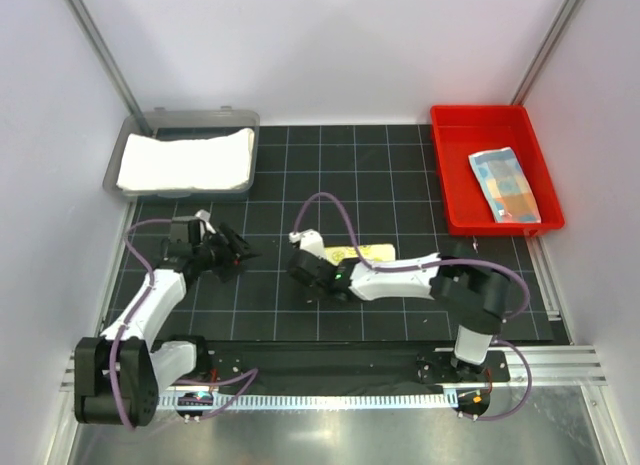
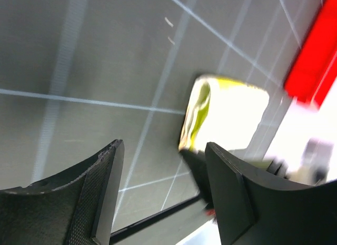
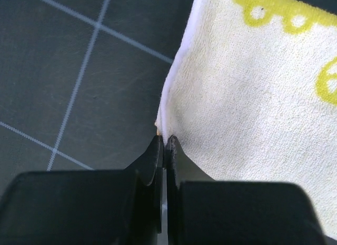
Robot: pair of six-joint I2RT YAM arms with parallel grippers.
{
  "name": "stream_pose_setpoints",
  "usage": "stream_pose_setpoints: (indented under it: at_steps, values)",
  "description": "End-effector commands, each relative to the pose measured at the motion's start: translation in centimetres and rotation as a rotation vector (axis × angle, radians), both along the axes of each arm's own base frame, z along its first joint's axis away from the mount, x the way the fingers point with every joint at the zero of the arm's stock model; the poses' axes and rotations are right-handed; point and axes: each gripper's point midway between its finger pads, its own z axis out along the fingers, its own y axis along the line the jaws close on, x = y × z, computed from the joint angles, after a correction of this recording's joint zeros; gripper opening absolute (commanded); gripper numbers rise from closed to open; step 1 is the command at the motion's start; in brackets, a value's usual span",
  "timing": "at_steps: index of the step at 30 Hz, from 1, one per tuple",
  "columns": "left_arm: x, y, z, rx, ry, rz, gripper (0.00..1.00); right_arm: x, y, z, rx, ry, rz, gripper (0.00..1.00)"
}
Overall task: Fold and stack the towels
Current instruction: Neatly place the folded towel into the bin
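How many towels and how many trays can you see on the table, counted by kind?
Towels: 3 (white towel, pale yellow towel, light-blue towel)
Trays: 2 (grey tray, red tray)
Total: 5

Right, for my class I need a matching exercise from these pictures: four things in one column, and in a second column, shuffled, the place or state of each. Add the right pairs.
Things:
1. white towel
2. light-blue patched towel
3. pale yellow towel
4. left gripper

Places or states:
A. in the red tray
B. open, holding nothing
C. in the grey tray
D. on the black grid mat, its edge pinched by the right gripper

Pairs: 1-C, 2-A, 3-D, 4-B
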Motion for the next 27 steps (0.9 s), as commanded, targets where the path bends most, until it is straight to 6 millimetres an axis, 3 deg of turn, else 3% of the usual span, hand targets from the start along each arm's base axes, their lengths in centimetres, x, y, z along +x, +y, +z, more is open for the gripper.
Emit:
stream_pose_setpoints:
  at_steps: [1, 3, 5, 7, 13, 19, 21, 27]
  values:
    - [0.8, -2.7, 1.4, -0.031, -0.125, -0.059, 0.67, 0.6, 1.2, 3.1, 0.240, 0.010, -0.024, 0.01]
    - [0.8, -4.8, 1.7, -0.052, -0.175, -0.111, 0.70, 0.9, 1.8, 4.6, 0.332, 0.011, -0.012, 0.01]
    - [0.5, -6.2, 0.9, -0.066, -0.165, -0.145, 0.72, 0.9, 1.4, 4.6, 0.350, 0.013, -0.013, 0.01]
    - [0.8, -8.1, 1.3, -0.083, -0.209, -0.190, 0.72, 0.8, 1.5, 5.0, 0.379, 0.010, -0.005, 0.01]
    - [1.0, -12.0, -1.2, -0.128, -0.186, -0.249, 0.74, 1.1, 1.0, 5.2, 0.427, 0.011, -0.016, 0.01]
    - [1.0, -14.1, -3.2, -0.158, -0.151, -0.242, 0.78, 1.0, 0.2, 5.2, 0.444, 0.006, -0.025, 0.01]
    - [1.3, -14.9, -2.7, -0.199, -0.171, -0.233, 0.79, 0.9, 0.2, 5.5, 0.458, 0.002, -0.024, 0.01]
    - [0.8, -14.9, -4.1, -0.207, -0.128, -0.182, 0.72, 0.9, 0.1, 5.5, 0.458, 0.005, -0.027, 0.01]
